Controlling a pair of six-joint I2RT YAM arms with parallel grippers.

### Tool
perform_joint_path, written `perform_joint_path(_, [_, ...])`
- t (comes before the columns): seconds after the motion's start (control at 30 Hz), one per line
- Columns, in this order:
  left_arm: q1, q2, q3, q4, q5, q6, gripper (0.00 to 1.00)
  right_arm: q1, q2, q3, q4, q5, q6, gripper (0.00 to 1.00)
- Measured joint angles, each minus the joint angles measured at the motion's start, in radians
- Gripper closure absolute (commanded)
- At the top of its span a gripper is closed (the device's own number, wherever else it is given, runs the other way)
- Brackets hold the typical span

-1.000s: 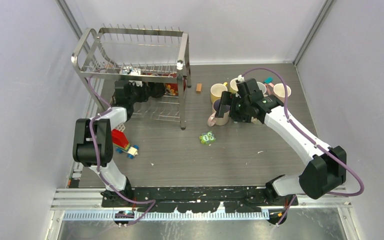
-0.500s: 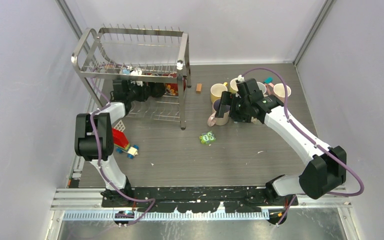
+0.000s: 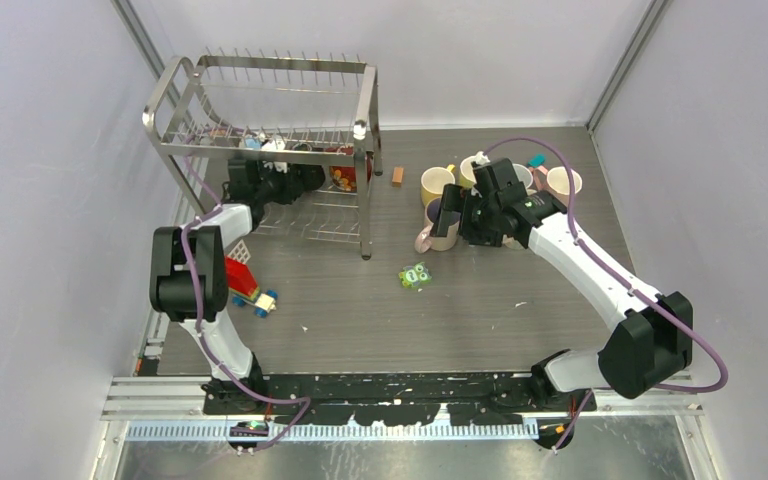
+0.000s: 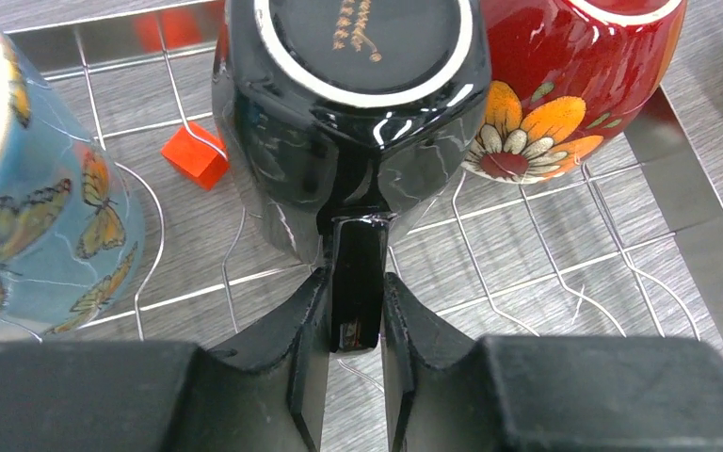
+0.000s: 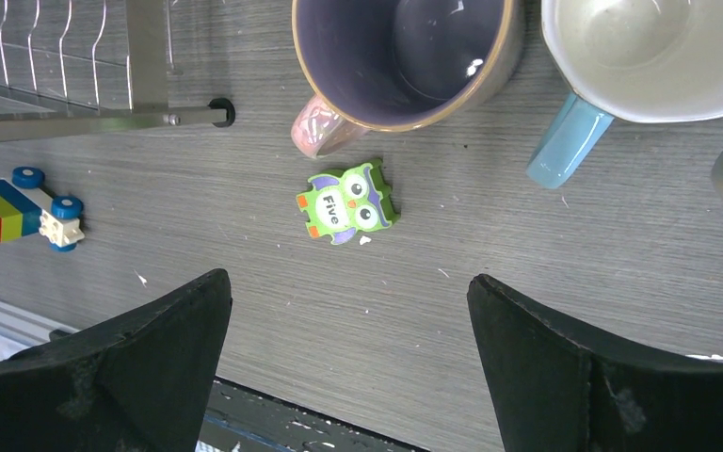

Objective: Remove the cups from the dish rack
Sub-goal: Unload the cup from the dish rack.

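The steel dish rack (image 3: 368,105) stands at the back left. On its lower wire tier (image 4: 565,282) an upside-down black cup (image 4: 358,104) sits between a blue butterfly cup (image 4: 28,217) and a red flowered cup (image 4: 565,85). My left gripper (image 4: 356,282) reaches in under the upper tier (image 3: 295,182). Its jaws are pinched on the black cup's handle (image 4: 358,264). Several cups stand on the table at the back right, among them a yellow one (image 3: 436,184) and a purple-lined one with a pink handle (image 5: 400,56). My right gripper (image 5: 346,281) hovers wide open above the table near them (image 3: 447,215), holding nothing.
A green owl block (image 3: 415,275) lies mid-table. A red, yellow and blue toy truck (image 3: 245,285) sits by the left arm. A small orange block (image 3: 397,175) lies right of the rack, and a red cube (image 4: 195,155) beneath its wires. A white cup with a blue handle (image 5: 650,47) stands nearby.
My left gripper has pushed deeper into the rack's lower tier and closed its jaws onto the black cup's handle. The right arm has stayed still.
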Motion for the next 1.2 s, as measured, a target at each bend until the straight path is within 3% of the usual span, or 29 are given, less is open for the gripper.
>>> perform_joint_path(0.13, [-0.029, -0.002, 0.000, -0.029, -0.055, -0.008, 0.67, 0.000, -0.001, -0.009, 0.001, -0.005, 0.000, 0.00])
perform_joint_path(0.37, [-0.068, 0.000, 0.004, -0.067, -0.173, -0.035, 0.68, 0.000, -0.001, -0.017, 0.001, -0.005, 0.000, 0.00])
perform_joint_path(0.73, [-0.092, 0.002, 0.010, -0.059, -0.277, -0.068, 0.99, 0.000, -0.003, -0.021, 0.000, -0.005, 0.000, 0.00])
perform_joint_path(1.2, [-0.162, -0.093, -0.107, -0.026, -0.441, -0.153, 1.00, 0.000, -0.009, -0.036, 0.013, -0.011, 0.004, 0.00])
